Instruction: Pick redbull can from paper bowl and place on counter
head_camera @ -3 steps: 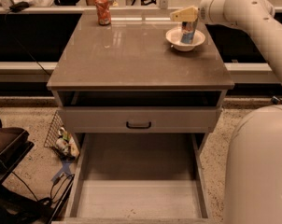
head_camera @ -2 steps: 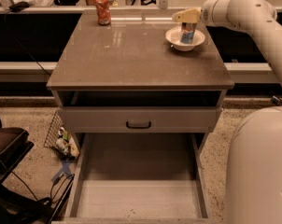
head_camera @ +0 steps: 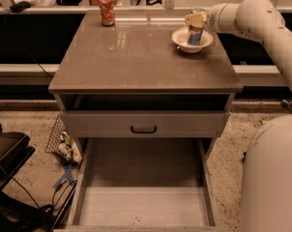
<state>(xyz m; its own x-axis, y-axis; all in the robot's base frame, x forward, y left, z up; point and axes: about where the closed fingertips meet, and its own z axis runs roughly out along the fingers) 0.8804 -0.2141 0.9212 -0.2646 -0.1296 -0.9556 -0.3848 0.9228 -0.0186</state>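
**A:** What has changed for us over the last second?

**B:** Very little. Our tool [head_camera: 194,21] has sunk a touch and now sits right at the top of the redbull can [head_camera: 195,36]. A moment ago it hung slightly higher over the same spot.

**A:** And the can itself?

**B:** We see no shift. It stands upright inside the paper bowl [head_camera: 179,37], near the far right corner of the surface [head_camera: 136,57], and the bowl has not moved either.

**A:** Do we have hold of it yet?

**B:** We cannot tell. The tool meets the can's top, but how far open it is does not show from here, nor whether it is gripping.

**A:** So where does that leave us?

**B:** We judge we are at the grasp itself, with the lift and the placing both to come. There is bare surface in front of and to the left of the bowl, so we have room to set the can down. The orange soda can [head_camera: 106,9] at the far left is well apart from it.
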